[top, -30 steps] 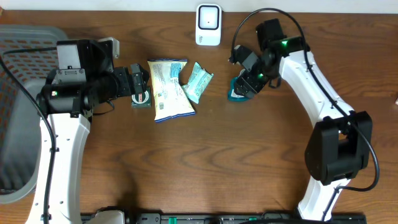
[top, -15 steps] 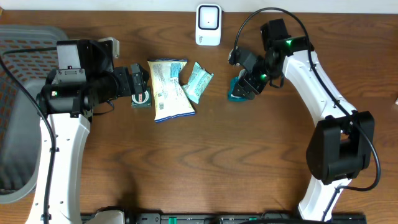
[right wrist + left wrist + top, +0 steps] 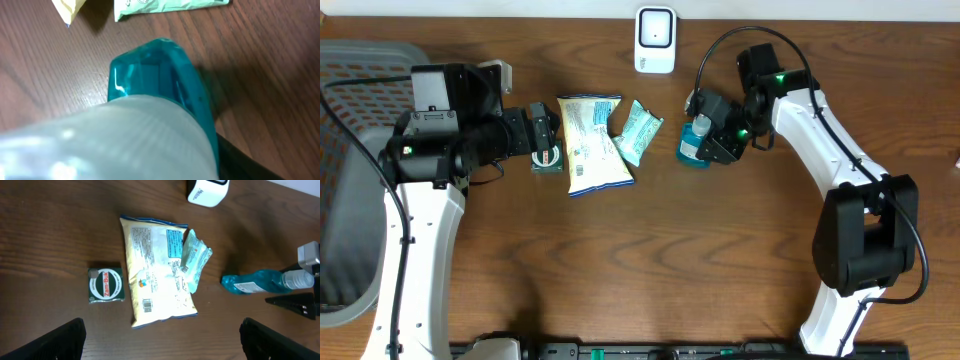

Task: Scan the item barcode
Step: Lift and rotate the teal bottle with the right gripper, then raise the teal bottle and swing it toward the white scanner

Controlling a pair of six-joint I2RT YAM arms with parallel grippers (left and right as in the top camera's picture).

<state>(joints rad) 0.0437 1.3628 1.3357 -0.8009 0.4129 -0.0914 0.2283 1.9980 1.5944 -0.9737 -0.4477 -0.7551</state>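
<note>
Left gripper spread wide near a tin; right of a green packet, the bottle stands on the table, cap between the jaws of the right gripper; whether they clamp it cannot be told.

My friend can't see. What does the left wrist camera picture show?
A pale yellow snack bag lies on a brown table, a small green packet overlapping it. A green tin sits left, a blue bottle stands right.
</note>
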